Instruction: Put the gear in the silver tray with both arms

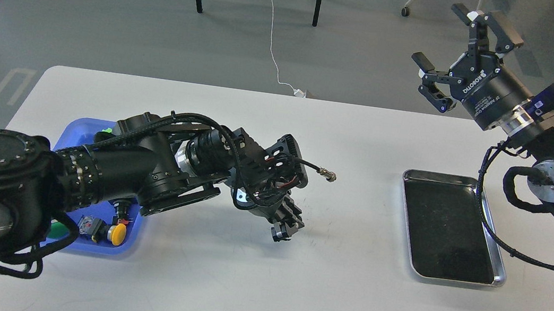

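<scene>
The silver tray (441, 176) lies empty on the right side of the white table. No gear shows in this view. My left arm reaches across the table's middle. Its gripper (286, 225) points down just above the tabletop, well left of the tray. It is dark, and its fingers cannot be told apart. My right gripper (449, 55) is open and empty. It is held high beyond the table's far edge, above and behind the tray.
A blue plastic tray (130, 243) at the left, partly under my left arm, holds a yellow push-button (116, 233) and other small parts. A cable with a metal plug (329, 175) sticks out from my left wrist. Chair legs and cords lie on the floor behind.
</scene>
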Robot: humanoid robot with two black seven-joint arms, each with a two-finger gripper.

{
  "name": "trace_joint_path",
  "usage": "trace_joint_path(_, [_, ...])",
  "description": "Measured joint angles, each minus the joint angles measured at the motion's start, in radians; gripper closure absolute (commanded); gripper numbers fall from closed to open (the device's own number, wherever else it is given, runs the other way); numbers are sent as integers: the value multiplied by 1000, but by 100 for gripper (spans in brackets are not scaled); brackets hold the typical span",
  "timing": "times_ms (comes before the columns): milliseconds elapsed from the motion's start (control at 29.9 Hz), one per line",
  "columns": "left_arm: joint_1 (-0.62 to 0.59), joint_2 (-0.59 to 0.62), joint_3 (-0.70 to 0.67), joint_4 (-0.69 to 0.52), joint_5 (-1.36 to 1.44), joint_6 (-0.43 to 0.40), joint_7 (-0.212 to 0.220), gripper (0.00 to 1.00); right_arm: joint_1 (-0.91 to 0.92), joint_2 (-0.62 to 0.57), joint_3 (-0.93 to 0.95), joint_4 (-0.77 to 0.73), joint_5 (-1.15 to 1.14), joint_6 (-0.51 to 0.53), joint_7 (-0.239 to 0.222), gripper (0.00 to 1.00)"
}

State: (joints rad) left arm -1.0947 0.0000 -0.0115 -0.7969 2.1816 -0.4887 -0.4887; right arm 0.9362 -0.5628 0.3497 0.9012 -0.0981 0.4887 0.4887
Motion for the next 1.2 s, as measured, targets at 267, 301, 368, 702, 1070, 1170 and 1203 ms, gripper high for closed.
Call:
trace_joint_path(267, [1,0,-10,1,0,0,0,19,-19,-12,7,0,0,0,0,1])
trace_joint_path(301, [-1,0,-13,-1,0,0,0,18,-24,-14,9,0,0,0,0,0])
trace_joint_path(368, [-10,0,-18,-3,0,4,0,17,-33,-24,14,2,0,0,0,0])
trace_joint_path(702, [1,86,-198,-5,-397,43,0,13,-272,-61,255,37,20,0,0,0])
trace_joint_path(1070, [332,326,-507,-99,-1298,79,0,5,-542,-46,448,104,18,0,0,0])
trace_joint_path(1170, [440,335,-649,-123,-1390,73,0,4,-574,-43,467,115,18,0,0,0])
trace_joint_path(1203, [466,336,-687,-128,-1406,71,0,3,-584,-42,473,117,18,0,0,0])
